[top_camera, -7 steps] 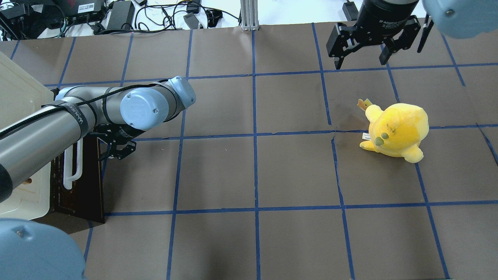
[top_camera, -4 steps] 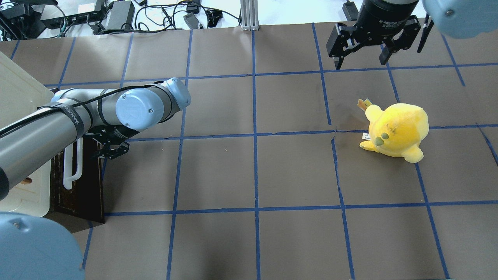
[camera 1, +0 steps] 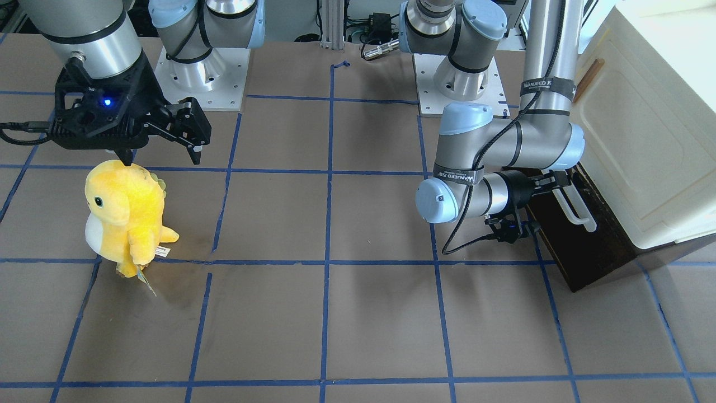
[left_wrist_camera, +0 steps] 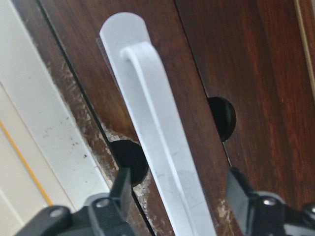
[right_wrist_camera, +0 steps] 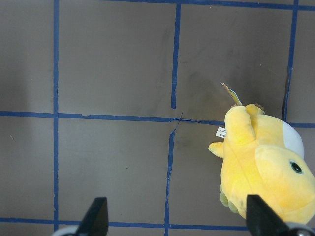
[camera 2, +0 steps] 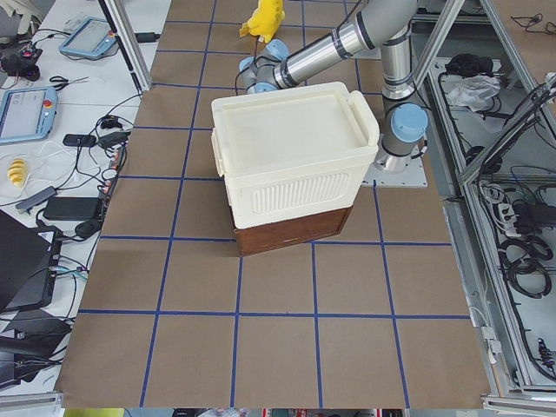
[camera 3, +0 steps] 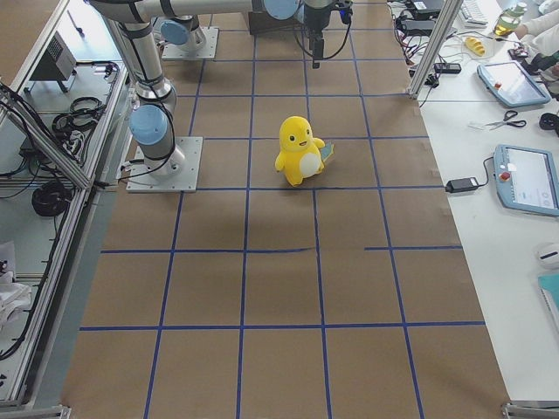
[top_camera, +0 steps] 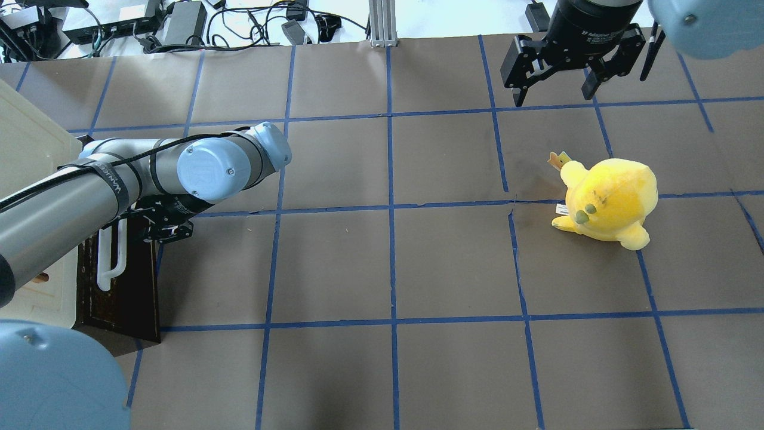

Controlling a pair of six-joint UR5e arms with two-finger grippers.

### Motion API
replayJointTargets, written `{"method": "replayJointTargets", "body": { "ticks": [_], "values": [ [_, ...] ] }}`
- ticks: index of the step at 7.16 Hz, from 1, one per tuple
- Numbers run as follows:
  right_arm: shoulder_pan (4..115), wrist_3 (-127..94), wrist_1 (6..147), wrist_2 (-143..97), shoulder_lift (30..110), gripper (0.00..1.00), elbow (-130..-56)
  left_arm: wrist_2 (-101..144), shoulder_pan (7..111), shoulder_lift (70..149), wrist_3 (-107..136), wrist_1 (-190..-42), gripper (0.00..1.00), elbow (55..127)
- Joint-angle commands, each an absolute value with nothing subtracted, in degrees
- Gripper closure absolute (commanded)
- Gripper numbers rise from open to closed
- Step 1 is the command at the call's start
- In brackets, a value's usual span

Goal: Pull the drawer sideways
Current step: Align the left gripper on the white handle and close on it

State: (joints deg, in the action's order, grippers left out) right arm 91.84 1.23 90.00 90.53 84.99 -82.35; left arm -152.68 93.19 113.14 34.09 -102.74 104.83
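The dark brown drawer point(top_camera: 128, 286) sits under a cream-white cabinet at the table's left; it also shows in the front view point(camera 1: 593, 252) and the left side view point(camera 2: 291, 234). Its long white bar handle point(top_camera: 112, 254) fills the left wrist view point(left_wrist_camera: 157, 128). My left gripper point(left_wrist_camera: 177, 206) is open with one finger on each side of the handle's upper part, not closed on it; overhead the arm mostly hides it point(top_camera: 160, 226). My right gripper point(top_camera: 553, 95) is open and empty, hovering at the far right, apart from the drawer.
The cream-white cabinet point(camera 1: 643, 140) stands on top of the drawer's case. A yellow plush toy point(top_camera: 609, 200) stands on the right half of the table, just below my right gripper, and shows in the right wrist view point(right_wrist_camera: 266, 167). Cables and boxes lie beyond the far edge.
My left gripper has shifted only slightly at the drawer front and now straddles the white handle. The right arm and the plush have not moved.
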Motion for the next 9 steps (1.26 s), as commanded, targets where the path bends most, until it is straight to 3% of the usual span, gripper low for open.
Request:
{"method": "replayJointTargets", "body": {
  "ticks": [1,3,9],
  "values": [
    [91.85,1.23,90.0,90.53,84.99,0.0,-82.35,-152.67,93.25,113.2,34.54,-102.74,0.65,104.85],
    [91.85,1.23,90.0,90.53,84.99,0.0,-82.35,-152.67,93.25,113.2,34.54,-102.74,0.72,104.77],
    [91.85,1.23,90.0,90.53,84.99,0.0,-82.35,-152.14,93.87,113.55,34.54,-102.83,0.77,104.41]
  ]
}}
